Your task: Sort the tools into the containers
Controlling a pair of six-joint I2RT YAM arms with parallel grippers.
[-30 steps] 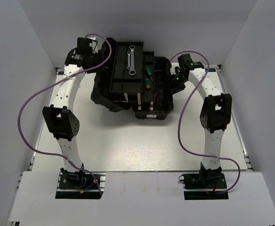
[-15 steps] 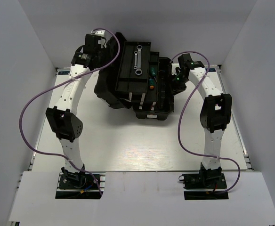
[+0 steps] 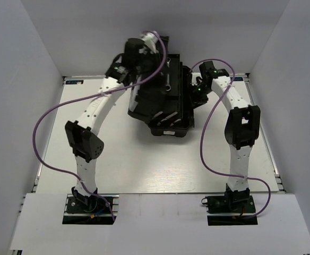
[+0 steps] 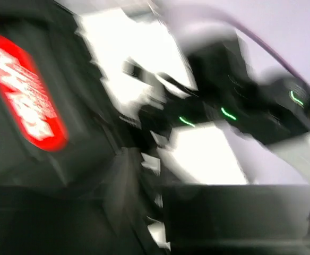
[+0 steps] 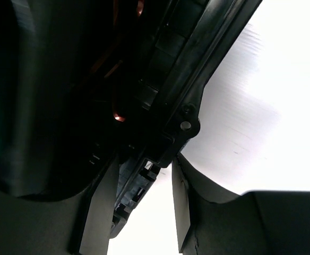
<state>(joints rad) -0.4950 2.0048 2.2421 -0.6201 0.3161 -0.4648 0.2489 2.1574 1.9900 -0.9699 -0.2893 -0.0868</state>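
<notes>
The black toolbox [image 3: 163,109] stands at the back of the table with its lid [image 3: 154,87] tipped up over it. My left gripper [image 3: 144,62] is above the lid, shut; its wrist view is smeared by motion, and I cannot tell whether anything is held. That view shows the lid's red-marked handle [image 4: 25,90]. My right gripper [image 3: 196,91] is at the box's right side, its jaws closed round the rim's corner [image 5: 181,126]. The tools are hidden, except for part of a wrench and an orange glint [image 5: 119,118] inside the box.
White walls close in the table [image 3: 144,164] at the back and on both sides. Purple cables loop off both arms; the left one [image 3: 43,119] hangs wide over the table's left part. My right arm's wrist [image 4: 224,111] shows green lights in the left wrist view.
My left arm has swung up and to the right, and the lid that lay open on the left has come up over the box. The wrenches are now partly out of sight. The left jaws closed. My right arm stayed put.
</notes>
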